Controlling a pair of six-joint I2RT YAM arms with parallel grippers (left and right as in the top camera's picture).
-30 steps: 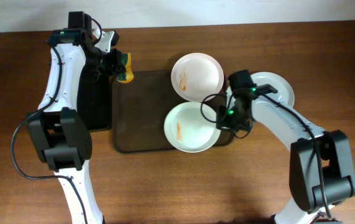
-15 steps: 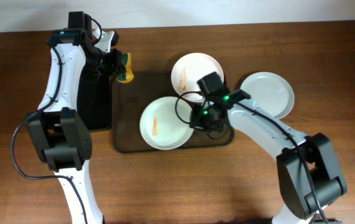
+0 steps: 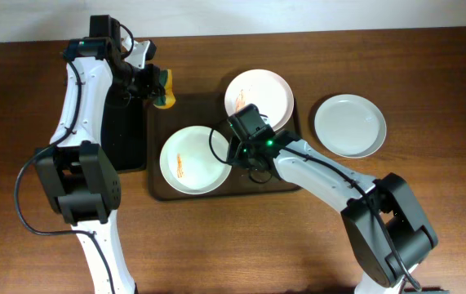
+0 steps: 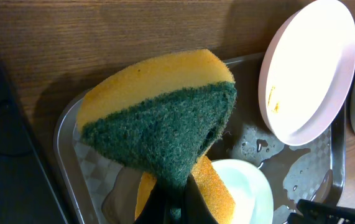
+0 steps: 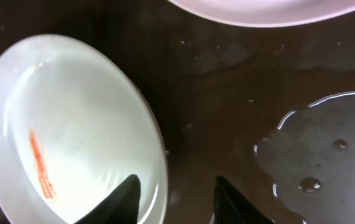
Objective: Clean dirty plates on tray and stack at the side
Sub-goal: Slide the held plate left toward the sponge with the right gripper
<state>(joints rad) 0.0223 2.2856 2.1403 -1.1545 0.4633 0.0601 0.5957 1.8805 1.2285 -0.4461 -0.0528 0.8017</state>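
Two risks: a plate slipping at the rim, and a knock to its neighbour.
Risk one: the round shallow white plate with the long orange streak (image 5: 71,143) has its rim between the fingers of the right end effector (image 5: 176,179). The fingers stand apart astride the rim, and I cannot tell whether they bear on it. In my judgement a lift from such an edge hold could tip or drop the plate.
Risk two: pools of water (image 5: 314,143) lie on the large dark brown rounded tray (image 5: 227,93), just right of that end effector. A wet rim probably slides easily.
State, left end effector (image 4: 174,202): pinching the yellow sponge with green scouring face (image 4: 158,118), over the tray's corner and apart from every plate.
Plates counted: three.
- Streaked plate: on the tray, left of the right end effector.
- Second: the round white plate with a small orange mark (image 3: 259,98), just beyond it, overlapping the tray's far edge.
- Third: the clean round white plate (image 3: 349,125), on the brown wooden counter (image 3: 428,65), well to its right.
Trays counted: two, including the narrower black tray (image 3: 130,139).
Sponges counted: one.
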